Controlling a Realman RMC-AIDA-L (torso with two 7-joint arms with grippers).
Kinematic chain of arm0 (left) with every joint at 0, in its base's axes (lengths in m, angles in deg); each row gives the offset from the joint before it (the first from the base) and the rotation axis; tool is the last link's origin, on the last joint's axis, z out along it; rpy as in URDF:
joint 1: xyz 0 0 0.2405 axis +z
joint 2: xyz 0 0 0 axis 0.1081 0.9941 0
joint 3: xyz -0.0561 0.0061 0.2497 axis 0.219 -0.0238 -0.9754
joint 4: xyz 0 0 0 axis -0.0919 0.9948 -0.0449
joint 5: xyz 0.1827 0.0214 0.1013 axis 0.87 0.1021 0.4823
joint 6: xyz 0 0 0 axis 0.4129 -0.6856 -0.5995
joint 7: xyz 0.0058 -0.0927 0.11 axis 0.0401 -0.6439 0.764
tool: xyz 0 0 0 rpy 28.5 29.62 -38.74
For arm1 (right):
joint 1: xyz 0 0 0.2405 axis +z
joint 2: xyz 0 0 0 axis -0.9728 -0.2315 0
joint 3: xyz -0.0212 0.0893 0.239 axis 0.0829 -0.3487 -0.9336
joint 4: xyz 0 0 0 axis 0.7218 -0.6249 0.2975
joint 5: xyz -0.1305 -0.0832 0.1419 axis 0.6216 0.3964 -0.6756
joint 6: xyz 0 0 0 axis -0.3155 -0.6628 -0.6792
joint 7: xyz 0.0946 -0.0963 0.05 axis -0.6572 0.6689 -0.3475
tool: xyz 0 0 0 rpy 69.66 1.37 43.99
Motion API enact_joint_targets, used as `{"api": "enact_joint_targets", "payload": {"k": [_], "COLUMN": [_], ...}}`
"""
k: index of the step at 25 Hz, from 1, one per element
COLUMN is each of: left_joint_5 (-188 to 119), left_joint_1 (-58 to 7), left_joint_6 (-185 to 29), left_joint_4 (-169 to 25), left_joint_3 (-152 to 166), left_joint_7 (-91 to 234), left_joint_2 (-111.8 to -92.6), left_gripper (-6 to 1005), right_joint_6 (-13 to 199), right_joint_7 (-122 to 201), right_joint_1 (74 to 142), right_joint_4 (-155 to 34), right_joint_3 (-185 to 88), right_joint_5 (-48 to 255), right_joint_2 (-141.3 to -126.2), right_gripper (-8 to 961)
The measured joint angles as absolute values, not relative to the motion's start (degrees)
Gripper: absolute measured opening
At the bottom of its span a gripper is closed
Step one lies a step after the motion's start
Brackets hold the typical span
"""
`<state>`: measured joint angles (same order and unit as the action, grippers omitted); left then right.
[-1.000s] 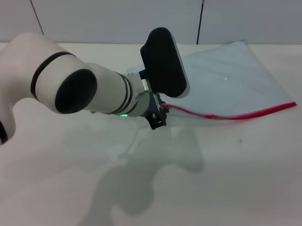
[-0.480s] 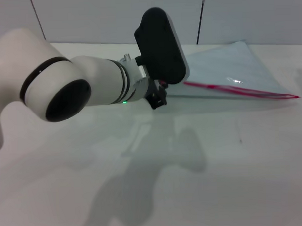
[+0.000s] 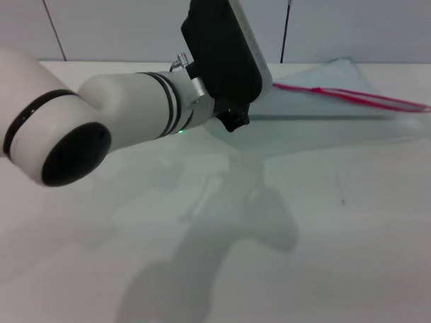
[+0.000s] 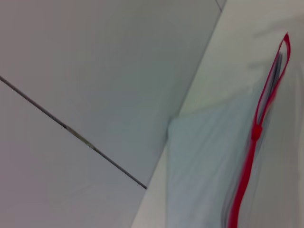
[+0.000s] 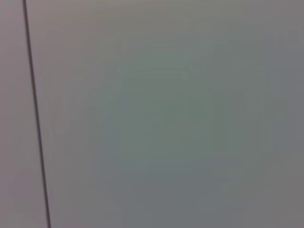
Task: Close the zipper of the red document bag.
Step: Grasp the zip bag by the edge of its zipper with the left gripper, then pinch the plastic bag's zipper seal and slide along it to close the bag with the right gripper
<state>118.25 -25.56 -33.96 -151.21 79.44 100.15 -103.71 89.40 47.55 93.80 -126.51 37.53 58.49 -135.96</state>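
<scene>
The red document bag (image 3: 319,87), a translucent pale blue-grey pouch, is tilted up off the white table at its near edge. Its zipper (image 3: 355,98) runs as a thin red strip from my left gripper (image 3: 235,118) out to the right. That gripper is largely hidden behind the black wrist housing and holds the bag's zip edge at its left end. In the left wrist view the bag (image 4: 204,161) and the zipper (image 4: 244,175) stretch away, with a small slider (image 4: 257,131) partway along; beyond it the two red strips stand apart. My right gripper is out of view.
The white table (image 3: 311,257) spreads in front of the bag, carrying my arm's shadow. A grey panelled wall (image 3: 126,23) stands close behind the bag. The right wrist view shows only a wall panel (image 5: 166,118).
My left arm has risen and moved toward the wall, taking the zip edge with it. The red strip has lifted off the table and the bag now tilts up.
</scene>
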Motion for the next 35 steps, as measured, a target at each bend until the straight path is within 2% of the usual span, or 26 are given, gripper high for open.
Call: {"api": "enact_joint_targets", "payload": {"k": [6,13,35], "left_joint_5": [118.3,118.32,117.9], "left_joint_1": [-23.84,-23.76,-23.06], "left_joint_6": [-36.35,-37.37,-40.14], "left_joint_4": [-152.68,-152.71,-152.73], "left_joint_3": [79.64,79.71,79.52], "left_joint_7": [100.3,100.15,100.14], "left_joint_2": [-103.62,-103.59,-103.73], "left_gripper": [56,57,55], "right_joint_6": [85.99,82.56,89.58], "right_joint_7": [47.29,47.3,47.12], "right_joint_1": [91.24,90.38,92.74], "right_joint_4": [-133.94,-138.65,-134.62], "right_joint_3": [37.42,37.48,37.76], "right_joint_5": [56.26,51.72,40.69], "right_joint_2": [-136.64,-136.55,-136.59], "right_gripper": [854,851,842]}}
